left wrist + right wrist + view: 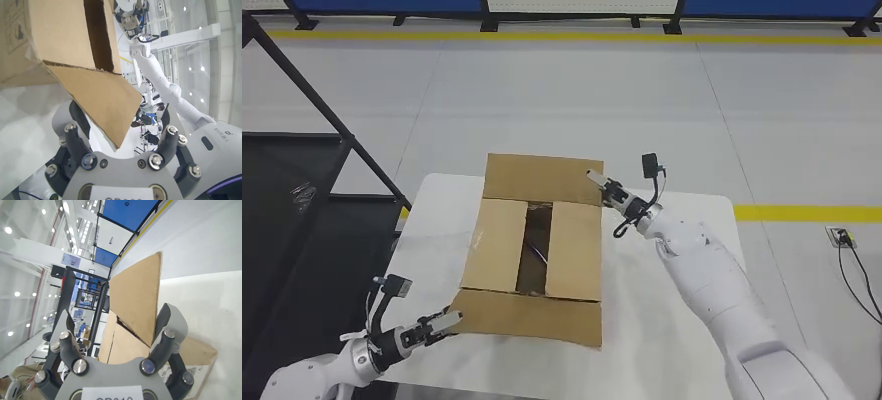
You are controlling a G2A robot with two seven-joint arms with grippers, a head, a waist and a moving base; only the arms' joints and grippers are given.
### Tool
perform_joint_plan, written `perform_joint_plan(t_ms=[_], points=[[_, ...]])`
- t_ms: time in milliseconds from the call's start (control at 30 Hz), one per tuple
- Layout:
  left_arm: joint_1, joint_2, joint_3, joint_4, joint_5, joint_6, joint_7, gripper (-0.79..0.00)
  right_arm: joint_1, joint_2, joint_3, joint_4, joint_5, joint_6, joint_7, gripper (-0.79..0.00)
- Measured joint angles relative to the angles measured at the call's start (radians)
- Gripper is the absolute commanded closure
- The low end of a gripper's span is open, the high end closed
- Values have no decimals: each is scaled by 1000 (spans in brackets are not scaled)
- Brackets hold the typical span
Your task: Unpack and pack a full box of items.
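Observation:
A brown cardboard box (500, 245) stands on the white table (662, 330). Its two long flaps lie almost closed, leaving a dark slit (535, 250) between them. The near flap (527, 315) and the far flap (542, 178) fold outward. My left gripper (450, 321) is at the near flap's left corner. In the left wrist view that gripper (122, 121) is open, with the flap's corner (105, 102) between its fingers. My right gripper (595, 179) is at the far flap's right corner. It is open (115, 317), and one finger (166, 315) rests against the far flap's edge (136, 298).
A black metal frame (302, 200) stands left of the table, close to the left arm. Bare tabletop lies to the right of the box. On the floor beyond are a yellow line (802, 212) and a socket with a cable (839, 237).

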Motion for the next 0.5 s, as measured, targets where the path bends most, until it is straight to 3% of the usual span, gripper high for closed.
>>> perform_joint_plan(t_ms=[500], points=[[-33, -4, 31, -53, -3, 47, 190, -785, 0, 30, 68, -16, 127, -133, 159, -785]])
